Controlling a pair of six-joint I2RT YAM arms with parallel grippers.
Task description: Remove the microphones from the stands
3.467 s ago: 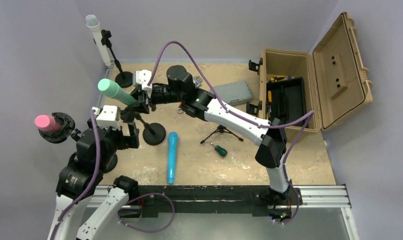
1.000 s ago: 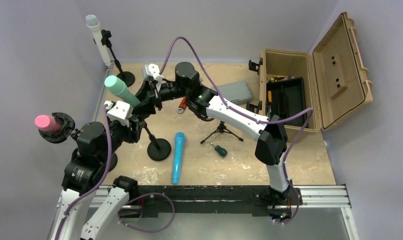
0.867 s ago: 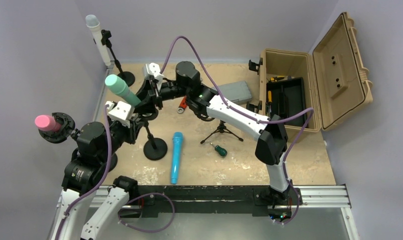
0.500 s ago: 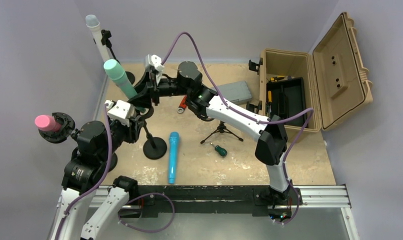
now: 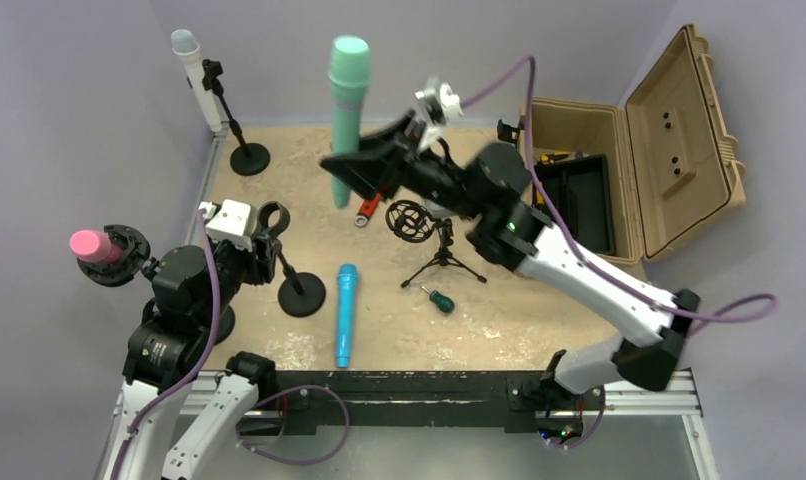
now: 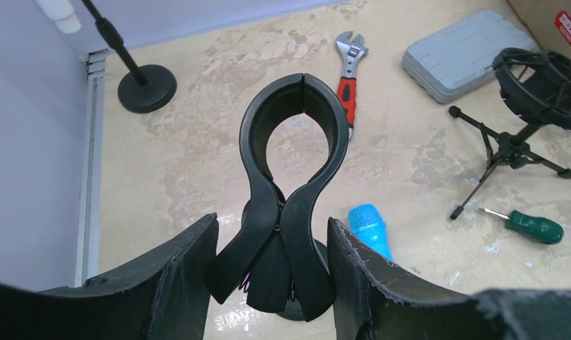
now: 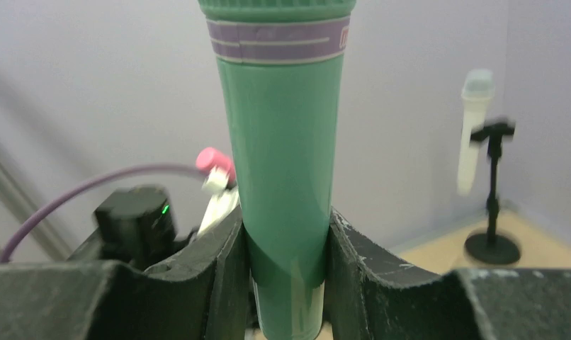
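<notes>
Biggest thing out there, the tan tool case (image 5: 679, 120), stands lid-open well off to the right of both claws and plays no part. Now the desk mic stand (image 5: 302, 298): its round base is planted just below the left gripper (image 6: 272, 244). That claw pinches the squeeze handles of the stand's black spring clip (image 6: 263, 198), fingers pressed against both sides with only a narrow gap between them. The likely reason is to brace the stand so it can't tip or ride up with a pull. Look at the clip ring ahead of the left fingertips: closed and empty! The green microphone (image 5: 346, 105) is up high, upright, head on top. Its lower body is clamped snugly in the right gripper (image 7: 286, 248), well above and to the right of the left claw, clear of the clip. I'd call the removal done; what remains is a landing spot. A blue microphone (image 5: 344, 318) lies flat just right of the left claw, so a set-down wants room. The smaller bits are out of the way: a red-handled adjustable wrench (image 6: 348, 74) beyond the clip and a green screwdriver (image 6: 529, 227) far right.
</notes>
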